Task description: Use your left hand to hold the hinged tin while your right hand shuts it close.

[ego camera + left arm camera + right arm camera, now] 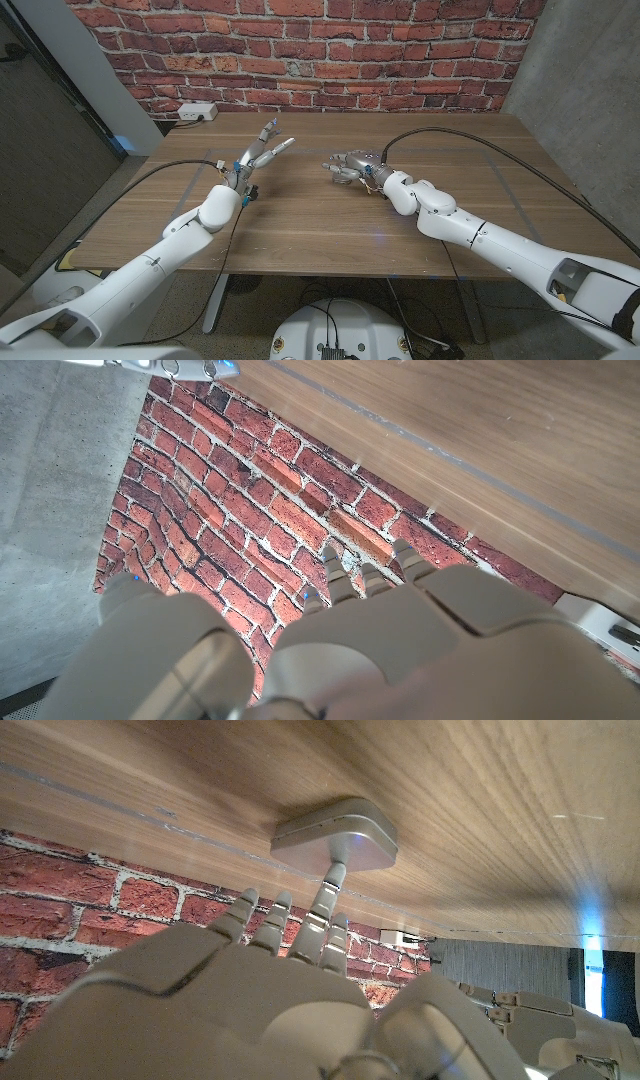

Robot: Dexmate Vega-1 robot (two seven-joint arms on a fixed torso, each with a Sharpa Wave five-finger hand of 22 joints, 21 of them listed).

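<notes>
A small silver tin [335, 835] with rounded corners lies on the wooden table [300, 225], its lid down. My right hand [352, 167] reaches over it at the table's middle, and one fingertip [331, 880] touches the tin's top. In the head view the hand hides most of the tin. My left hand [258, 150] is lifted off the table to the left of the tin, fingers spread and pointing toward the brick wall, holding nothing. The left hand [530, 1020] is apart from the tin.
A white power strip [195, 112] lies at the table's back left edge against the brick wall [330, 50]. A black cable [470, 140] arcs over the right half of the table to my right arm. Another cable [150, 180] runs along my left arm.
</notes>
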